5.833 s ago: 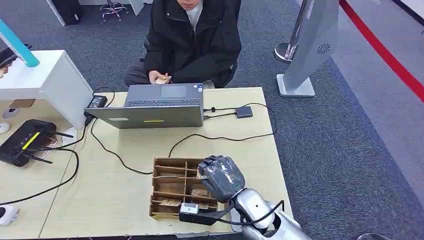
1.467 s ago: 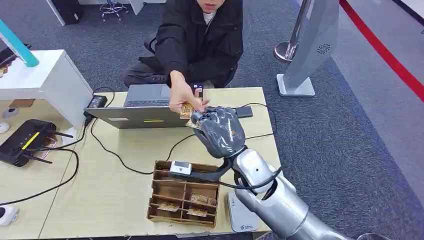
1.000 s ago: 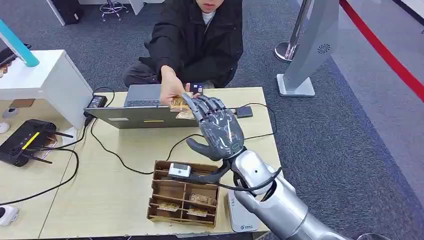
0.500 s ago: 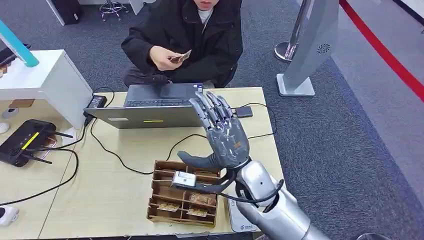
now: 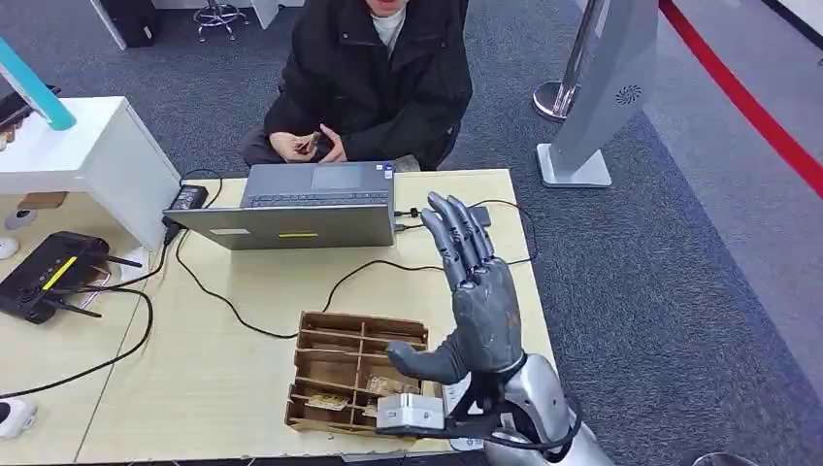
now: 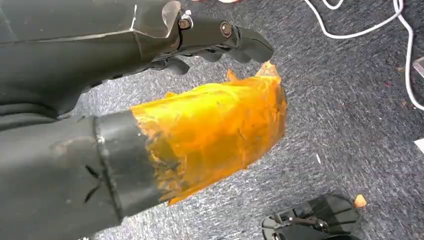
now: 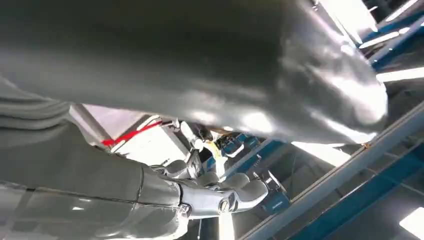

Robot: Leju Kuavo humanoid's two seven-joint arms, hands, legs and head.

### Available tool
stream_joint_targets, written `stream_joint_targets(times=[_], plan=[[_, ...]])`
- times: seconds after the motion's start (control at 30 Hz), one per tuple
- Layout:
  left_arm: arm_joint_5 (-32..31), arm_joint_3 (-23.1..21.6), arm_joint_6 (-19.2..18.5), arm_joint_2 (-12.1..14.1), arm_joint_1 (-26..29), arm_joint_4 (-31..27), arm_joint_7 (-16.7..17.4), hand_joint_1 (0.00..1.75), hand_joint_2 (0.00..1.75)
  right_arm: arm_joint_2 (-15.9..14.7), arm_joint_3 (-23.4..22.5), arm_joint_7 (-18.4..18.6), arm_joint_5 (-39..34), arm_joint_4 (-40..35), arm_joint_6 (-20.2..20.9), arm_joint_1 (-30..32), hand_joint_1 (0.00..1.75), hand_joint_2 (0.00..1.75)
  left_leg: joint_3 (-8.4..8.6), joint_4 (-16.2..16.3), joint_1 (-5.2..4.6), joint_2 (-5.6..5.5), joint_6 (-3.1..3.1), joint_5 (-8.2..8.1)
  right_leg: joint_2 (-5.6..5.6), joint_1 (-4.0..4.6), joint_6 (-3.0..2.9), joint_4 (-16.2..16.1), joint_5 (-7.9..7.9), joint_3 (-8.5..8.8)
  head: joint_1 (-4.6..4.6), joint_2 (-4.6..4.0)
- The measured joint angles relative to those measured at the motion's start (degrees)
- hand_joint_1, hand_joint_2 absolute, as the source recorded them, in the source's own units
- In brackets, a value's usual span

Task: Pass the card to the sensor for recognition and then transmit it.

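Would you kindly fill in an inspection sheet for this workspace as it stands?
Surface: pale wooden table.
Job's things: card in the person's hands; wooden tray holds more cards; sensor not identifiable.
Clutter: laptop, router.
Hands: right hand raised, fingers spread, empty; left hand above the carpet, empty.
Cables: black cable across the table.
Surroundings: grey carpet, white kiosk stand.
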Motion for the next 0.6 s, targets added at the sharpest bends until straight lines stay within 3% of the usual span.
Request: stream_joint_targets(times=[0.33, 0.6], plan=[[1.1, 1.0, 0.7, 0.1, 0.2, 0.0, -0.2, 0.0, 0.0, -1.2, -1.5, -6.5, -11.7, -4.3, -0.5, 5.8, 0.0, 0.0, 0.0, 0.0, 0.0, 0.0, 0.01, -0.01, -0.01, 0.0, 0.0, 0.0, 0.0, 0.0, 0.0, 0.0], [1.2, 1.4, 0.8, 0.1, 0.2, 0.0, -0.2, 0.0, 0.0, -1.9, -2.5, -7.5, -12.7, -5.8, -0.6, 8.0, 0.0, 0.0, 0.0, 0.0, 0.0, 0.01, 0.03, -0.02, 0.0, 0.0, 0.0, 0.0, 0.0, 0.01, 0.0, 0.0]])
